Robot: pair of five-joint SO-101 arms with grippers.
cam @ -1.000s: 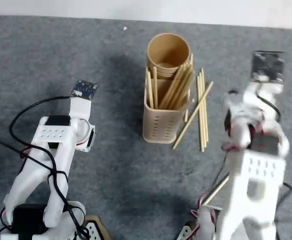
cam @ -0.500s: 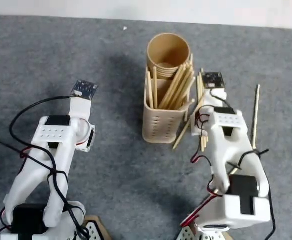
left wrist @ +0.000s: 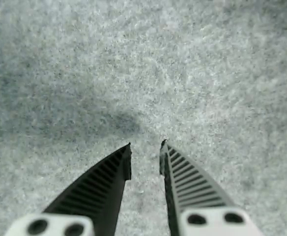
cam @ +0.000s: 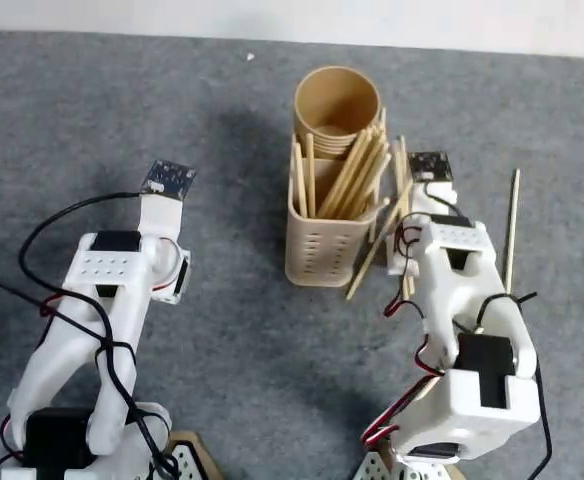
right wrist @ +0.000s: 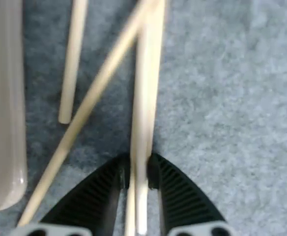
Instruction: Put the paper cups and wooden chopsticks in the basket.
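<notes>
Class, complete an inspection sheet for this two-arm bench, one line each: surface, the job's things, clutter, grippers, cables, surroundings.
Surface: grey carpet-like mat.
Job's things: basket upright, holding stacked paper cups and several upright chopsticks; loose chopsticks lie on the mat beside it; a lone chopstick lies farther out.
Clutter: nothing seen.
Grippers: left gripper slightly open, empty, over bare mat; right gripper closed on the loose chopsticks.
Cables: black cable loops by one arm; red wire on the other.
Surroundings: pale strip beyond the mat.
</notes>
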